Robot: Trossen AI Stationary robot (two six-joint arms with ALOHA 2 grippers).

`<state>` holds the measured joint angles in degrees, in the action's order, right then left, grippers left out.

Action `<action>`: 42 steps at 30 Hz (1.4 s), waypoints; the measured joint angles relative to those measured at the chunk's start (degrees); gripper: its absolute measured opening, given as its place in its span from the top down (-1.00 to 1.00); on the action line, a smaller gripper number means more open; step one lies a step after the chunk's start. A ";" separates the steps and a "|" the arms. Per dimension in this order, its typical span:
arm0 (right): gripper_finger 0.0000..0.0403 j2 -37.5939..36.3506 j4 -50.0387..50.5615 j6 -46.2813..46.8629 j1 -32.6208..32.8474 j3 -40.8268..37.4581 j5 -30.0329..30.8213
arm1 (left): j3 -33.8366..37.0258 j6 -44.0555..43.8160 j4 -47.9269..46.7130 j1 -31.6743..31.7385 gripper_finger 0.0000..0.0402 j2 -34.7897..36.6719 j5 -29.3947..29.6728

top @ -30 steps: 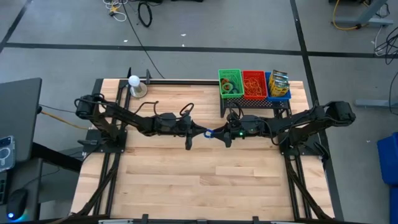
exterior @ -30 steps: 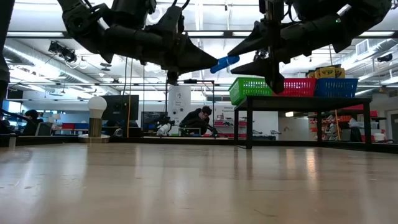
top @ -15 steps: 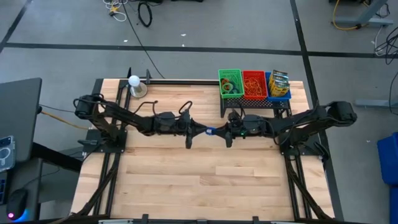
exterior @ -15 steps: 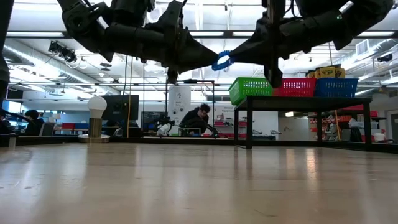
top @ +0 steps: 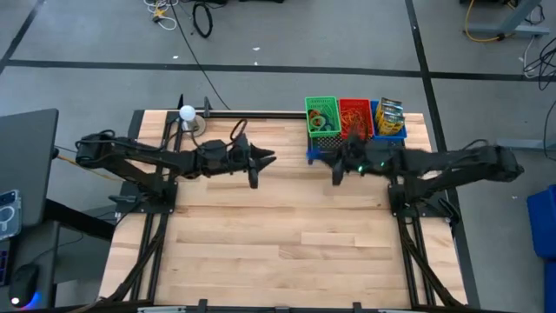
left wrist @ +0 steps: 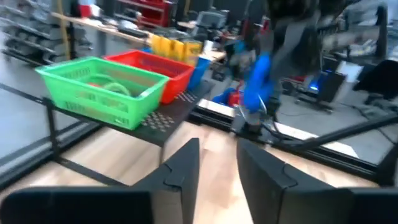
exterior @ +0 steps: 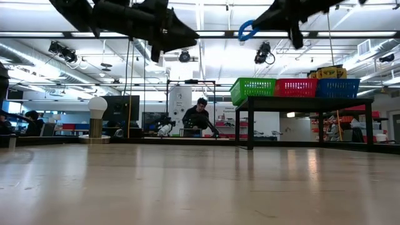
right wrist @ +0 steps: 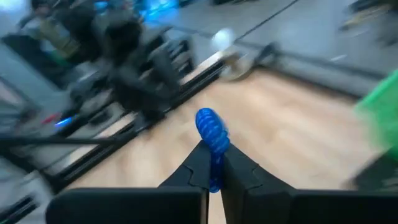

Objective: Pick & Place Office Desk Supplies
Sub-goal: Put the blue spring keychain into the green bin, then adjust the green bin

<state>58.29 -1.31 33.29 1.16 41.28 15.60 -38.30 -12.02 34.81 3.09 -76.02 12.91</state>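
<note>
A blue coiled ring point(right wrist: 210, 129) sticks out in front of my right gripper point(right wrist: 215, 171), which is shut on it. High above the table, the ring point(exterior: 245, 29) hangs left of a small black stand. Viewed from above, the ring point(top: 309, 158) is near the stand's front left corner. The stand carries a green basket point(top: 322, 116) with loops in it, a red basket point(top: 354, 117) and a blue basket point(top: 388, 117) with a yellow box. Left of the ring and apart from it, my left gripper point(top: 271, 157) is open point(left wrist: 217, 158) and holds nothing. My right gripper pinches the ring's near part point(right wrist: 215, 163) between its two fingers. The rest of the ring stands out past the fingertips. The fingers come roughly level from the table's right side. The ring is lifted clear of the table and the stand.
A white ball on a round metal base point(top: 188, 117) stands at the table's far left. The black stand point(exterior: 300, 103) with the three baskets is at the far right. Bare wooden table point(top: 278, 235) lies in front of both arms. People sit in the room beyond.
The ring has passed from my left gripper to my right. My right gripper shut on it, then rose and drew back toward the table's right edge and the baskets, taking it along. My left gripper let go, rose and pulled back toward the left edge.
</note>
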 joint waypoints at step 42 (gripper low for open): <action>0.89 25.08 44.59 -16.81 -37.87 35.34 0.64 | 20.63 -10.97 19.58 -0.13 0.92 -1.13 0.59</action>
<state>83.37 43.29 16.48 -36.71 76.62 16.24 -17.67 -23.00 54.39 2.96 -77.14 13.50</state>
